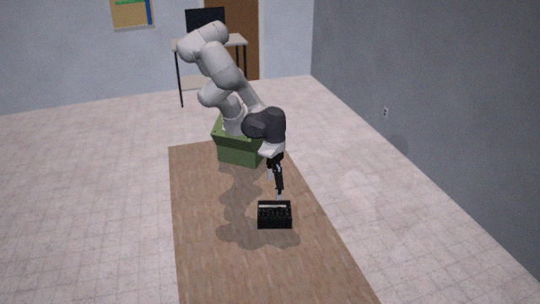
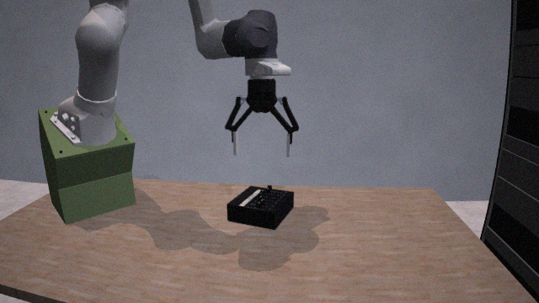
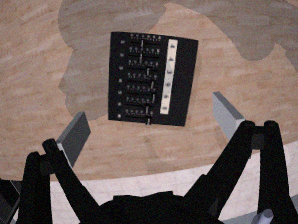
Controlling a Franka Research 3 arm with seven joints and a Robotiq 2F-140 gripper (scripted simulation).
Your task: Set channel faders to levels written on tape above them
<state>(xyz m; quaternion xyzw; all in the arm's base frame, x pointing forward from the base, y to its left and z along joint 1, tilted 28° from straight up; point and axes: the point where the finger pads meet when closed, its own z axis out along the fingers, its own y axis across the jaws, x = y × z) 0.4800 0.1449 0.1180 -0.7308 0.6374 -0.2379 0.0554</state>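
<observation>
The lighting desk (image 1: pixel 274 215) (image 2: pixel 262 208) (image 3: pixel 152 78) is a small black box standing on its feet on the wooden table (image 1: pixel 236 270) (image 2: pixel 379 252). A pale tape strip (image 3: pixel 169 76) (image 2: pixel 250 197) (image 1: pixel 274 205) runs along one side of its top, beside several rows of faders (image 3: pixel 141 76). The written levels are too small to read. One fader cap (image 2: pixel 269 188) sticks up at the far edge. My gripper (image 2: pixel 261 155) (image 1: pixel 278 195) (image 3: pixel 148 113) is open wide and empty, hanging well above the desk.
The green robot base block (image 1: pixel 236 149) (image 2: pixel 90 168) stands on the table's far left. A dark shelf unit (image 2: pixel 515 147) stands off the table's right edge. The arm's shadow lies around the desk.
</observation>
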